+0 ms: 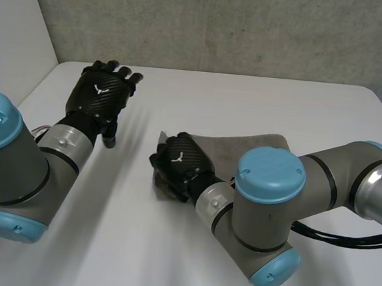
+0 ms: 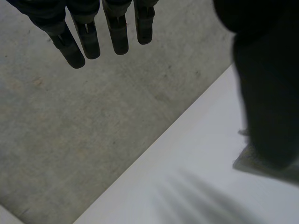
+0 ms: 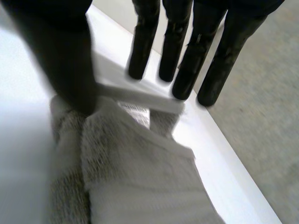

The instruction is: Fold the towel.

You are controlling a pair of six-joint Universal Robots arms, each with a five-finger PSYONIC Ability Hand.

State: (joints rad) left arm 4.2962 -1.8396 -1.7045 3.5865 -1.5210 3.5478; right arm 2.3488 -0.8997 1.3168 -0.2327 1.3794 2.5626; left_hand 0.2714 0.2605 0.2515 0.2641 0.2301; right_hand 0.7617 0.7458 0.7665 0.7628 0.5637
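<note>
A grey, folded terry towel (image 1: 244, 142) is lying in the middle of the white table (image 1: 262, 99), its long axis running from the right hand (image 1: 183, 159) back toward the right arm's elbow. The right hand is reaching low over the towel's (image 3: 140, 177) near end, its fingers (image 3: 182, 70) stretching straight past that end while its thumb is touching the fold; it is gripping nothing. Well away from the towel, the left hand (image 1: 102, 92) is hovering above the table with its fingers (image 2: 77, 42) relaxed and holding nothing.
</note>
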